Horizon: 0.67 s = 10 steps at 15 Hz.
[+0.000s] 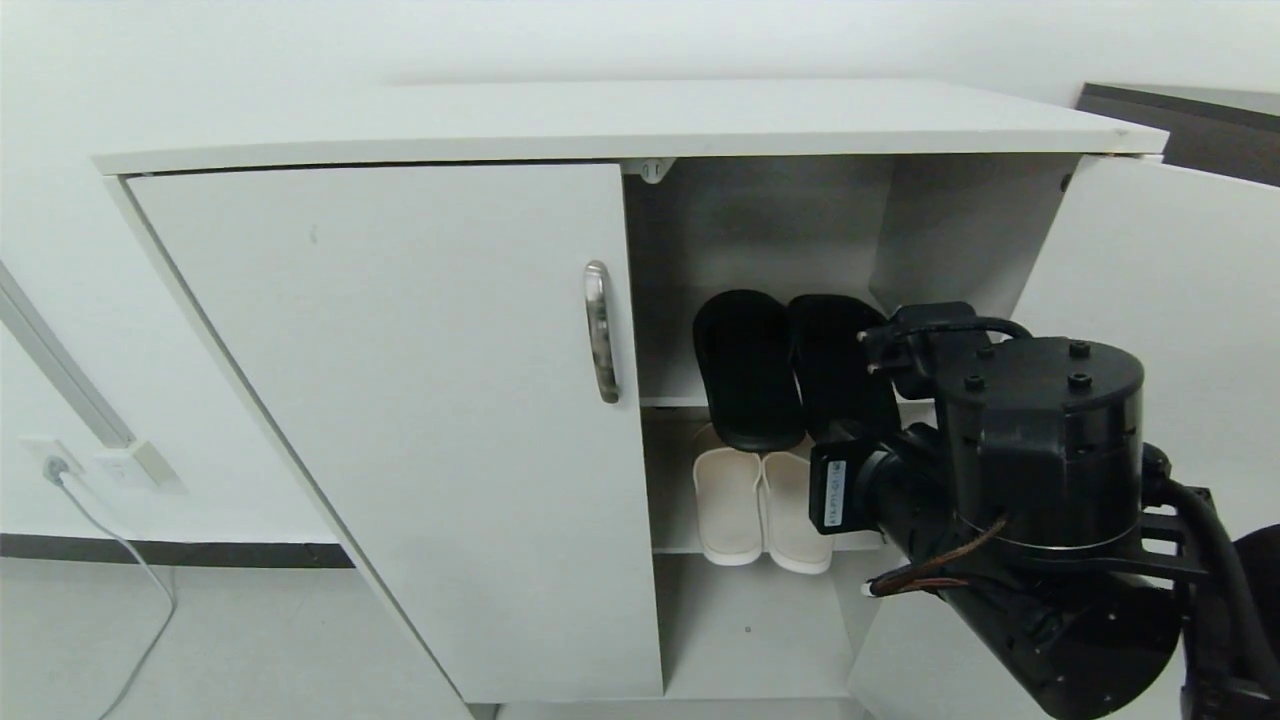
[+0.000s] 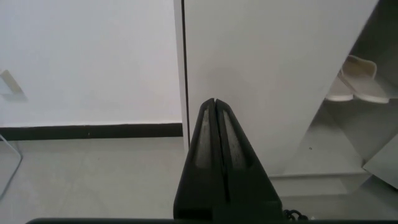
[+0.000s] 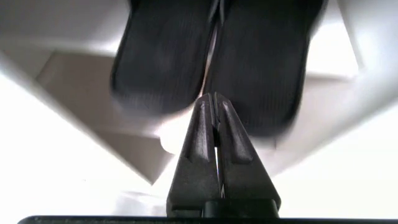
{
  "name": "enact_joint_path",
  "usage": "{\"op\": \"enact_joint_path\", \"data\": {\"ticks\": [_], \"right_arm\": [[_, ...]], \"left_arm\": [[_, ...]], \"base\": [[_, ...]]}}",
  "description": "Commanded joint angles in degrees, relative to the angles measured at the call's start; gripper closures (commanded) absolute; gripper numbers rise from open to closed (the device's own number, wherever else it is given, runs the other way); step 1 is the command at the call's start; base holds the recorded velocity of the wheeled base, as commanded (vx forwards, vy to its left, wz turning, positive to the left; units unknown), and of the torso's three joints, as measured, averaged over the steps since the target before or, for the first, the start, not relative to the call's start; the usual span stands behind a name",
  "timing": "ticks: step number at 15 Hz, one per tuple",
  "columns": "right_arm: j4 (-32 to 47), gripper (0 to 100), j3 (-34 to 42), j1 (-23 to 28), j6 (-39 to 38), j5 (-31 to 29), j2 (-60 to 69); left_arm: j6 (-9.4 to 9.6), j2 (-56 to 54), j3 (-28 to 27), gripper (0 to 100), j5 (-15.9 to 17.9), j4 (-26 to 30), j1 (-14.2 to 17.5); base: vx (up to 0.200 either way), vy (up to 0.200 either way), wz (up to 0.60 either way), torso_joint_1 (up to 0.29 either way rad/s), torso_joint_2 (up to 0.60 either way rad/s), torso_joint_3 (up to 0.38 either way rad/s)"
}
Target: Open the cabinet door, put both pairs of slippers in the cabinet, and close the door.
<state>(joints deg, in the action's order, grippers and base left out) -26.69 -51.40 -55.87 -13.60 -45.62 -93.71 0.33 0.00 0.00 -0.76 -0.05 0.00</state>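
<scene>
Right gripper [image 3: 214,99], fingers pressed together and apparently empty, sits at the heels of the black slippers [image 1: 760,370] on the upper shelf. White slippers [image 1: 760,505] lie on the shelf below. The black pair overhangs the shelf edge, so nudge it deeper, squarely, before swinging the right door [image 1: 1150,280]. Left gripper [image 2: 214,102] is closed and empty. The door's handle is cut off, and contact with the slippers is unclear.

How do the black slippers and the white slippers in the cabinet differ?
Colour: black slippers are dark, white slippers pale. Shelf: black slippers on the upper one, white slippers on the one below. Pose: black slippers tilt, overhanging the shelf edge; white slippers lie flat. Both pairs sit side by side in the cabinet.
</scene>
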Motion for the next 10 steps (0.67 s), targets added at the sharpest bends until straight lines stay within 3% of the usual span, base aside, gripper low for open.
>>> {"op": "enact_joint_path", "data": {"ticks": [1, 10], "right_arm": [[0.0, 100, 0.2, 0.0, 0.0, 0.0, -0.3], [0.0, 100, 1.0, 0.0, 0.2, 0.0, -0.3]], "left_arm": [[0.02, 0.1, 0.0, 100, 0.0, 0.0, 0.0], [0.02, 0.1, 0.0, 100, -0.1, 0.0, 0.0]], "base": [[-0.2, 0.0, 0.0, 0.002, 0.0, 0.002], [-0.2, 0.0, 0.0, 0.002, 0.0, 0.002]]}}
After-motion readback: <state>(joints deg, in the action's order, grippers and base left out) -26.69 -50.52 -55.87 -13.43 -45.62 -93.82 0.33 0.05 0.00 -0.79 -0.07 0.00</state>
